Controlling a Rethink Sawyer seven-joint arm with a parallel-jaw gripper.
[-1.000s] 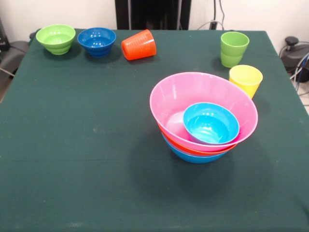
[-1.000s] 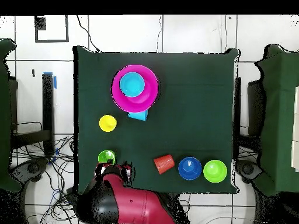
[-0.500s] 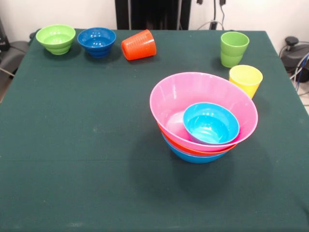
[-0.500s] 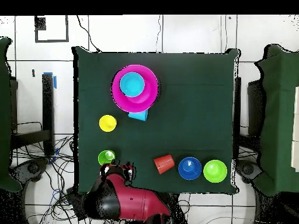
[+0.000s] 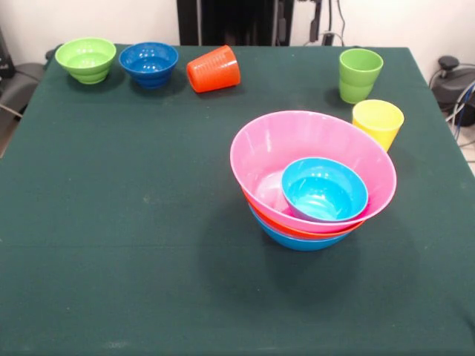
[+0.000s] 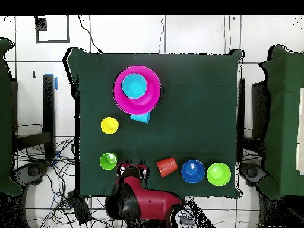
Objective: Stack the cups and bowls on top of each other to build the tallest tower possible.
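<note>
- The tool hovers at the bench edge, between the upright light green cup and the orange ribbed cup; it is set wide open
- The orange cup lies on its side, just beside the tool
- The tower, pink bowl cradling a cyan bowl, stands well beyond the tool

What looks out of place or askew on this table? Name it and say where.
The orange ribbed cup lies tipped on its side near the dark blue bowl, while the light green cup and yellow cup stand upright. The pink bowl also sits tilted in the tower, the cyan bowl off-centre inside it.
</note>
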